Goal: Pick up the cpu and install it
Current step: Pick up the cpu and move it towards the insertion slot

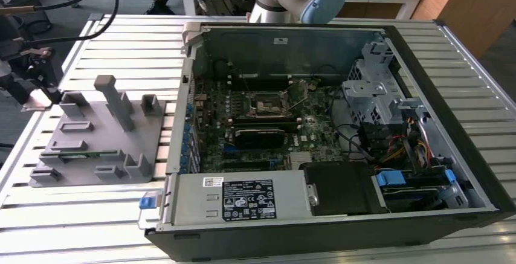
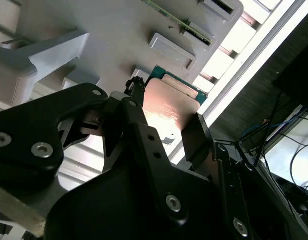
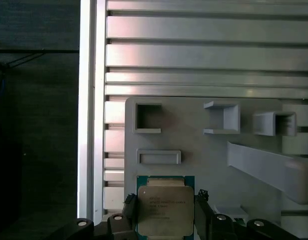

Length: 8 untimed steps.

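Observation:
The cpu [image 3: 165,210] is a flat square chip with a silver-grey metal top and a green rim. It sits between the two black fingers of my gripper [image 3: 166,214], which is shut on its opposite edges. In the second wrist view the cpu [image 2: 168,107] shows its shiny top, with one finger [image 2: 136,122] on each side. In the exterior view my gripper [image 1: 34,92] hangs at the far left with the cpu [image 1: 37,99], beside the left end of the grey fixture plate [image 1: 96,140]. The black-framed socket [image 1: 264,104] lies on the motherboard inside the open computer case [image 1: 322,131].
The grey fixture plate [image 3: 193,150] has raised posts and pockets, and a green memory stick [image 1: 77,153] stands in one slot. The table [image 1: 48,215] is made of slotted aluminium rails. Drive cages, cables and a power supply [image 1: 241,199] crowd the case around the motherboard.

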Each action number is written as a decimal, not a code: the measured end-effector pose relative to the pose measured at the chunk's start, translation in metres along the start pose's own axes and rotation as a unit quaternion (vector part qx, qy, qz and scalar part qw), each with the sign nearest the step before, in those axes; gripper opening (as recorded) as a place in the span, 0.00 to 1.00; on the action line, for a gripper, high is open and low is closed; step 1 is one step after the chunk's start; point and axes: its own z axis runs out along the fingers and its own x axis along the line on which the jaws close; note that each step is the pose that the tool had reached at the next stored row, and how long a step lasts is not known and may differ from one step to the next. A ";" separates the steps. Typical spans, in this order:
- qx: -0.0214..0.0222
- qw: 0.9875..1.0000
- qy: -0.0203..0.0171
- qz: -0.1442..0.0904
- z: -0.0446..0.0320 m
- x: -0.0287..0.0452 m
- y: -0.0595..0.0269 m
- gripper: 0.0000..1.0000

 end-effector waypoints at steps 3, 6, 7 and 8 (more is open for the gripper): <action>0.000 1.000 0.000 0.000 -0.0018 0.0000 0.0000 0.54; 0.000 1.000 0.000 0.000 -0.0037 0.0000 0.0000 0.54; 0.000 1.000 0.000 0.000 -0.0043 0.0000 0.0001 0.54; 0.000 1.000 0.000 0.000 -0.0049 0.0000 0.0001 0.54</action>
